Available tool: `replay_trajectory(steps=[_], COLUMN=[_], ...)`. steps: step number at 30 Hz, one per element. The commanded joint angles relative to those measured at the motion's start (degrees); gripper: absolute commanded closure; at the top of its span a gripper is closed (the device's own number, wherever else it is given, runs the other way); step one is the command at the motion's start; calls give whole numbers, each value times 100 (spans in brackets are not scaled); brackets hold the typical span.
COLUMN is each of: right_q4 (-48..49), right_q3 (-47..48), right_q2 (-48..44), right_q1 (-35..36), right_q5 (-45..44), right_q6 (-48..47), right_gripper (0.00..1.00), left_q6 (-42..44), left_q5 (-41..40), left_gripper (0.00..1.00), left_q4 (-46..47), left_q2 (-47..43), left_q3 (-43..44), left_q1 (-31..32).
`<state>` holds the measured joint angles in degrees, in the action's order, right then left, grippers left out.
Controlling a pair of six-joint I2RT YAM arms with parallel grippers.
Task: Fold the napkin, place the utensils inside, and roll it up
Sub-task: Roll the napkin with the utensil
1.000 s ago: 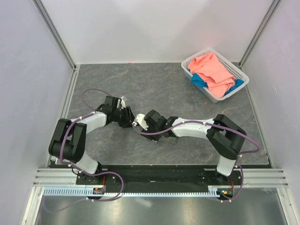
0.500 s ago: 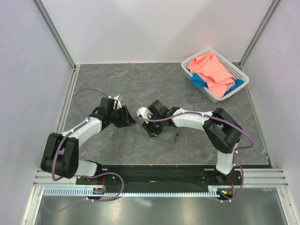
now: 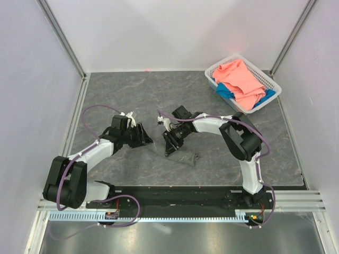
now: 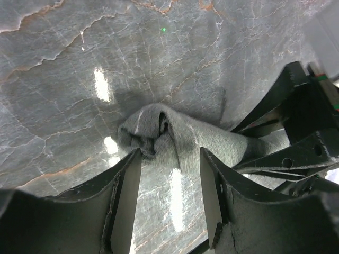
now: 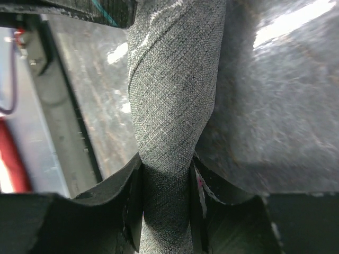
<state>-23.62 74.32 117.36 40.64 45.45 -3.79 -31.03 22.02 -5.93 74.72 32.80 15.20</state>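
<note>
Grey marbled tabletop (image 3: 185, 92), rolled napkin (image 3: 183, 157) mid-table, white walls (image 3: 175, 32), basket (image 3: 259, 104) far-right corner

What I count from here
I see one napkin (image 3: 185, 157), one white basket (image 3: 275, 87), one pink cloth (image 3: 241, 79), one blue cloth (image 3: 224, 91), and two grippers: left gripper (image 3: 146, 139), right gripper (image 3: 170, 145).

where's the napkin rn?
In the top view the napkin lies rolled up near the middle of the table, between the two grippers: the right gripper clamps it, the left gripper hangs open at its other end.
</note>
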Motion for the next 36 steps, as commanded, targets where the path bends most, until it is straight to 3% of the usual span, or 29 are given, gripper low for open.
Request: replay_trajectory(steps=[1, 10, 19, 22, 24, 31, 36], right_q4=[-486, -565, -591, -644, -670, -592, -83], right_q3=[56, 135, 196, 231, 249, 188, -364], right_q2=[480, 674, 630, 508, 341, -581, -1478], right_q1=[-12, -92, -127, -127, -127, -22, 330], right_q5=[350, 412, 359, 263, 140, -589, -1668], right_q6=[36, 54, 72, 133, 159, 81, -244], right_gripper=[59, 59, 59, 53, 50, 25, 19], left_q6=[132, 123, 88, 88, 105, 158, 176], left_q5=[-40, 13, 83, 144, 215, 294, 382], left_gripper=[45, 50, 78, 93, 97, 98, 98], left_q4=[479, 724, 734, 716, 655, 356, 154], left_q2=[-80, 201, 438, 456, 508, 728, 1000], left_q3=[-72, -168, -124, -89, -37, 148, 332], left_q1=[9, 9, 9, 9, 9, 9, 18])
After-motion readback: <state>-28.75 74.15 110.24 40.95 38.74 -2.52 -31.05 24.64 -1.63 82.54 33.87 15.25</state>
